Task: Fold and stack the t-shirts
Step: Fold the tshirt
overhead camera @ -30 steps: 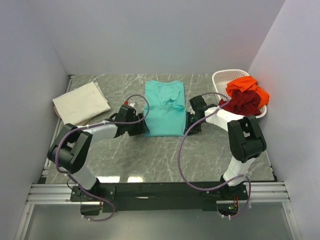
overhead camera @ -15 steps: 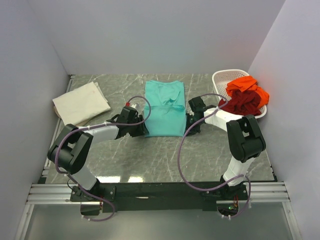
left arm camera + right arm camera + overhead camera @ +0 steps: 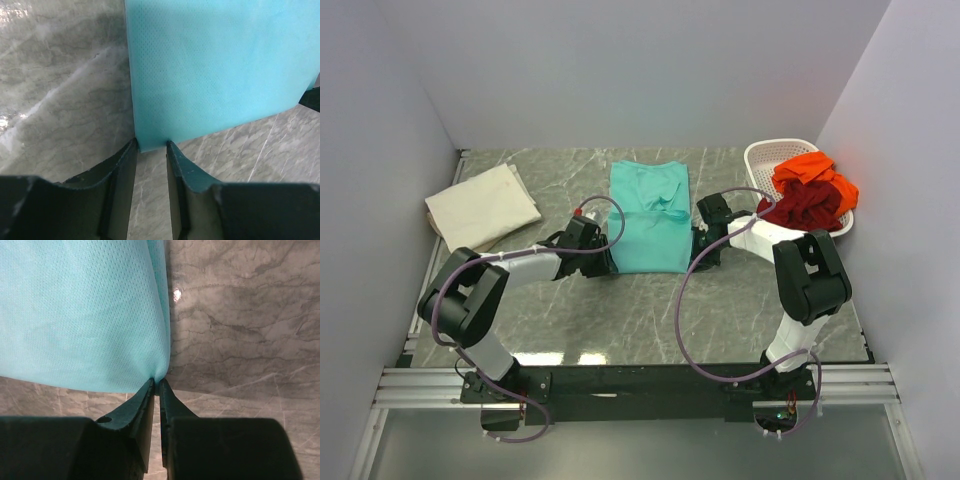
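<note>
Shirts sit in three places on the marble table (image 3: 620, 310). The teal t-shirt (image 3: 650, 218) lies flat in the middle of the table, folded into a long rectangle with its collar end toward the back wall. The cream t-shirt (image 3: 482, 206) lies folded near the left wall, well apart from the teal one. The orange t-shirt (image 3: 812, 170) and the dark red t-shirt (image 3: 810, 208) are bunched together in the white basket (image 3: 760, 155) at the far right corner, orange on top and spilling over the rim.

Both arms reach low to the near edge of the teal t-shirt, one at each corner. The left gripper (image 3: 150, 149) is at the near left corner with its jaws parted. The tip of that corner lies just between the fingers (image 3: 125, 165), and neither one presses it. The right gripper (image 3: 157, 385) is at the near right corner (the side toward the basket) with its jaws drawn almost together. The cloth's corner is pinched at their very tips. The rest of the shirt rests on the table, with a rumpled patch in its far half.
</note>
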